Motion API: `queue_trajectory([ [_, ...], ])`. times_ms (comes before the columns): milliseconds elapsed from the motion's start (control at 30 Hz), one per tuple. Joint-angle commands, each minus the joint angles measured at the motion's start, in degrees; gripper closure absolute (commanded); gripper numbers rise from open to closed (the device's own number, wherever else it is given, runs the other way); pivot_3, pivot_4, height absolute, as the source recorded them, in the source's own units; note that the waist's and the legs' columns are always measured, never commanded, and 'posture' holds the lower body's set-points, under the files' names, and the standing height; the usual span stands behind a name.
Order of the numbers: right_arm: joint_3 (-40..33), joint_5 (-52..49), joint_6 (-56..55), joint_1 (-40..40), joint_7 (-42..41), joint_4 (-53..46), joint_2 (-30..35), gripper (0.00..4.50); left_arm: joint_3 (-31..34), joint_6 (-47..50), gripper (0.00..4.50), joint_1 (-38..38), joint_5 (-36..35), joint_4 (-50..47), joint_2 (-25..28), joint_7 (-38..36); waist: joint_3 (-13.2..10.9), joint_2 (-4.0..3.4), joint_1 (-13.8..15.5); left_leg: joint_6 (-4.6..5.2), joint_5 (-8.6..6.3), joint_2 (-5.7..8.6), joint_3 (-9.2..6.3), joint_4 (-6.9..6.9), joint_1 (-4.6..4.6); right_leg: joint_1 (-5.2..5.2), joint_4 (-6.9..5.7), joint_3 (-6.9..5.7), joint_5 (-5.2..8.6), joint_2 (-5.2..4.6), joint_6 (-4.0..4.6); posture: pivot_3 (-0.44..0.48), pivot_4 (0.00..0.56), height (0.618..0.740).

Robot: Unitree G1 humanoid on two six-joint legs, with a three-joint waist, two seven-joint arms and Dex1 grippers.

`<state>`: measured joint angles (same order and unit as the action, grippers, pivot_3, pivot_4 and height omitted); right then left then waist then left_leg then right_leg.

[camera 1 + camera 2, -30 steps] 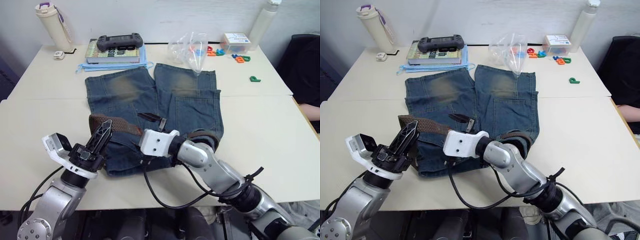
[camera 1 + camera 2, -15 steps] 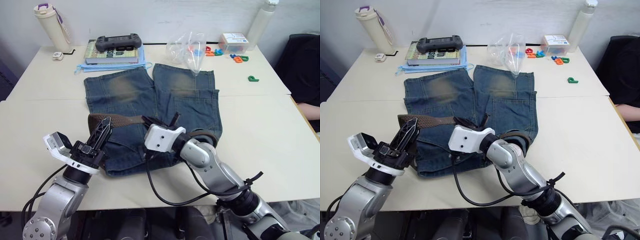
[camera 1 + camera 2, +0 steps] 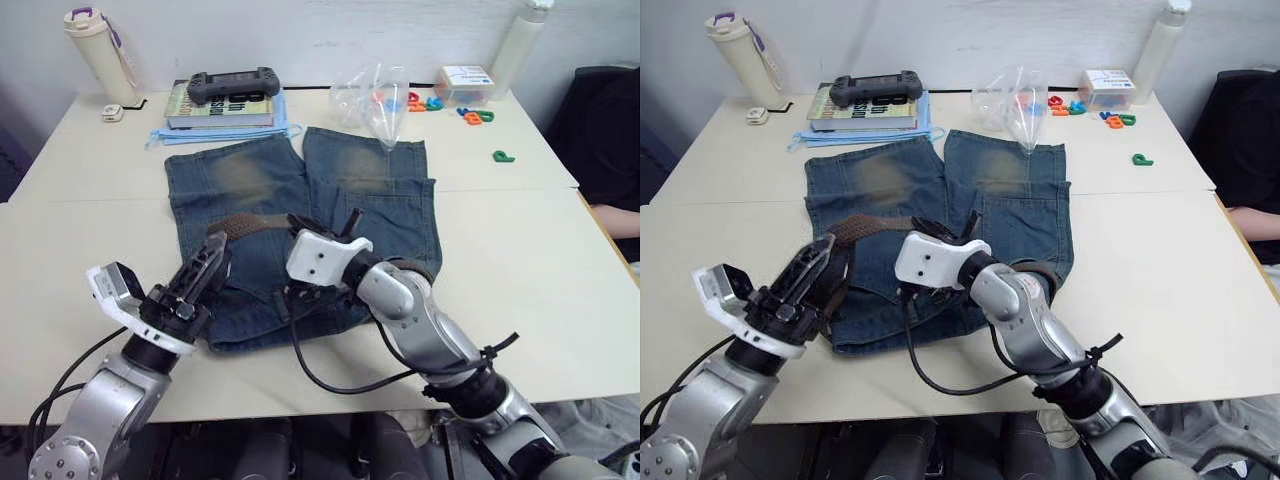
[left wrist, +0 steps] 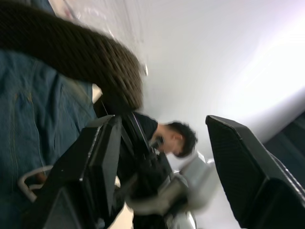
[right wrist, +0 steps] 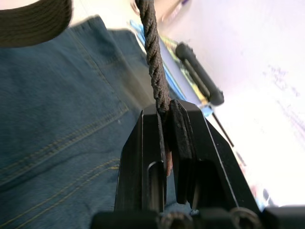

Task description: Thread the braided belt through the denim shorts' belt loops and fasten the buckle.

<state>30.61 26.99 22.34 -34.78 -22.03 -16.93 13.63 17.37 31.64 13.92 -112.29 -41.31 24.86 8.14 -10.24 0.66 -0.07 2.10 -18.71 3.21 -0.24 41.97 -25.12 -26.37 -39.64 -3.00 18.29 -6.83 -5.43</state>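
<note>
A cream table [image 3: 520,250] against a white wall holds the denim shorts [image 3: 300,200], spread flat with the legs pointing toward the wall. The right gripper [image 5: 162,117] pinches the braided belt [image 3: 250,222] edge-on over the shorts' middle. The left gripper [image 3: 208,262], fingers spread, hovers at the belt's left bend. Behind lie a book [image 3: 222,100] with a black controller [image 3: 235,83], a clear plastic bag [image 3: 375,95], coloured letters [image 3: 478,116] and two bottles [image 3: 100,45]
</note>
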Motion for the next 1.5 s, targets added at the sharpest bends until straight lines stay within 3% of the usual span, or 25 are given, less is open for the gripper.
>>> queue_trajectory([
  [33,-1.24,1.24,1.1,-2.12,-0.55,-0.54,-1.62,4.5,-2.42,-1.23,1.35,-1.52,-0.71,-2.81,0.1,-0.97,0.0,0.0,0.14,-0.02,0.0,-0.02,-0.02,0.0,0.0,0.0,-0.01,0.0,0.01,0.02,0.02,0.0,0.15,0.667],
  [133,-1.39,0.89,1.91,-3.16,-1.06,-0.29,-3.05,4.5,-4.39,-1.99,1.35,-3.34,-0.71,-1.6,-0.93,0.46,0.0,0.0,0.13,-0.02,0.0,-0.01,-0.06,0.0,-0.01,0.02,-0.01,-0.01,0.02,0.04,0.03,0.0,0.15,0.667],
  [333,-1.35,0.66,2.19,-3.07,-1.92,-1.4,-4.58,4.5,-2.21,-7.75,1.35,-11.87,-0.71,3.56,-12.93,10.95,0.01,0.03,0.2,-0.04,0.01,0.0,-0.04,0.01,0.02,0.0,-0.1,0.01,0.01,0.09,0.02,0.0,0.15,0.667],
  [533,-1.27,0.79,2.2,-2.32,-2.45,-2.16,-4.72,4.5,-0.91,-7.97,1.35,-17.62,-0.71,5.53,-19.06,16.61,0.04,0.15,0.18,-0.08,0.03,-0.03,-0.04,0.02,0.0,-0.05,-0.16,0.04,0.01,0.15,0.02,0.0,0.15,0.667],
  [967,-1.57,1.81,1.3,-2.02,-2.65,-2.82,-4.01,4.5,2.02,-7.17,1.35,-18.51,-0.71,5.21,-21.93,20.95,0.05,0.17,0.17,-0.15,0.07,-0.04,-0.04,0.04,0.01,-0.05,-0.18,0.06,0.01,0.19,0.02,0.0,0.15,0.667],
  [1067,-1.38,1.8,0.85,-1.82,-2.74,-3.2,-3.95,4.5,2.19,-6.33,2.13,-18.67,-0.71,5.47,-22.57,20.51,0.05,0.17,0.16,-0.15,0.07,-0.04,-0.04,0.04,0.01,-0.05,-0.17,0.06,0.01,0.18,0.02,0.0,0.15,0.667],
  [1233,-1.09,1.77,0.19,-1.72,-2.91,-3.7,-3.83,4.5,2.33,-4.72,4.34,-19.19,-0.71,6.37,-23.64,20.03,0.05,0.17,0.18,-0.15,0.07,-0.04,-0.05,0.04,0.01,-0.04,-0.17,0.05,0.01,0.19,0.02,0.0,0.15,0.667],
  [1500,-0.55,1.91,-1.44,-1.79,-3.68,-4.15,-3.34,4.5,4.22,-1.82,4.47,-20.45,-0.71,9.11,-24.11,18.09,0.05,0.17,0.16,-0.15,0.07,-0.04,-0.05,0.04,0.01,-0.05,-0.17,0.05,0.01,0.19,0.02,0.0,0.15,0.667],
])
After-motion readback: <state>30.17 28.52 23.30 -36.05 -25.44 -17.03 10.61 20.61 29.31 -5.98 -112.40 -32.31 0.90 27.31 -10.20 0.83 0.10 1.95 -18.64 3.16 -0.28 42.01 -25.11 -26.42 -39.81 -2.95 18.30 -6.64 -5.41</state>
